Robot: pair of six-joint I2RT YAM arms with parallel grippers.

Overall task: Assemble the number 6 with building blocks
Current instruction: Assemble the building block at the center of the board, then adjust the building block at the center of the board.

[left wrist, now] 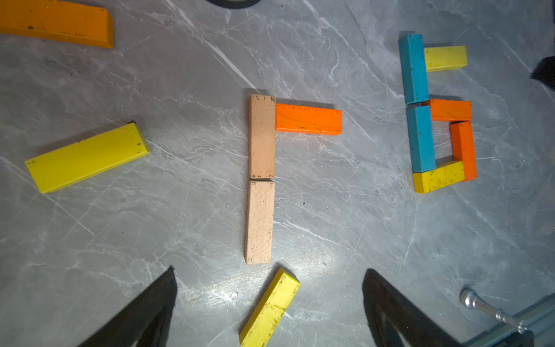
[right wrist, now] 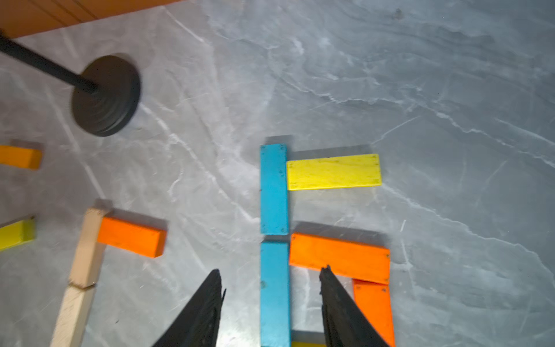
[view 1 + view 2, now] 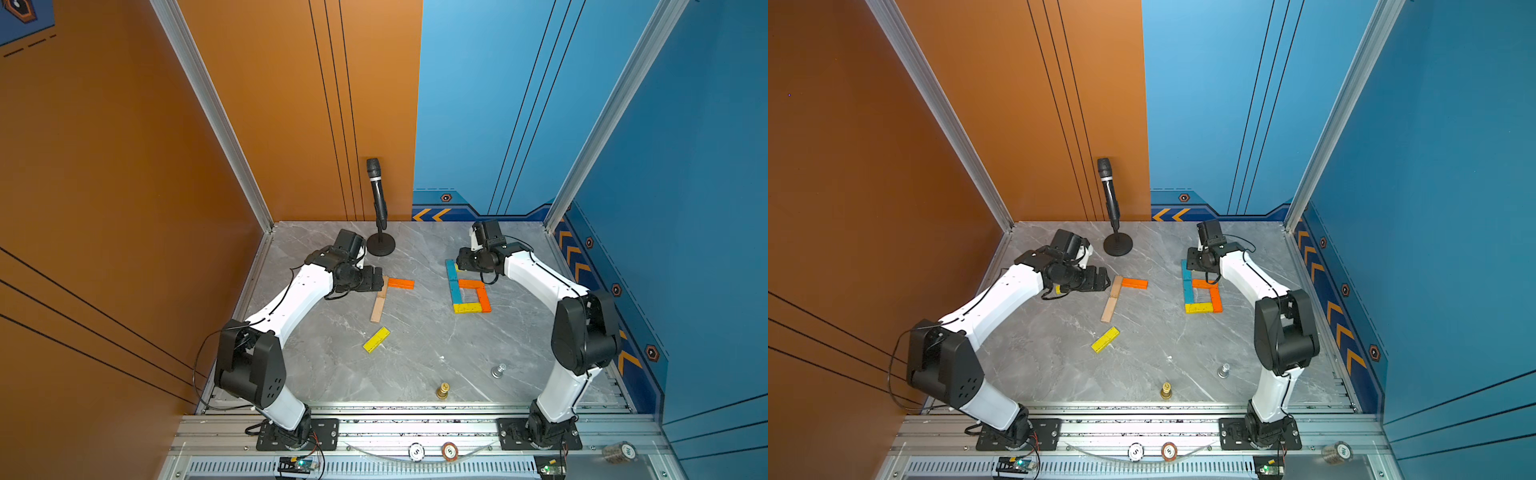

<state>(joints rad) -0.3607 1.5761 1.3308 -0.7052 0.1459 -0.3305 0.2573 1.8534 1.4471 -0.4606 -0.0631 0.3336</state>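
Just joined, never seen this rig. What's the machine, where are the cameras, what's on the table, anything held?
Two robot arms, the left arm and right arm, stand at the near edge of a grey table. Two pictures are near-identical views from overhead; the other two come from a camera on each wrist, looking down at the table. On the table lies a finished-looking six of blue, orange and yellow blocks. Beside it, two tan blocks and an orange block start another. A yellow block lies loose, with a microphone, a gold chess piece and a silver chess piece. The left fingers and right fingers are open; nothing is held.
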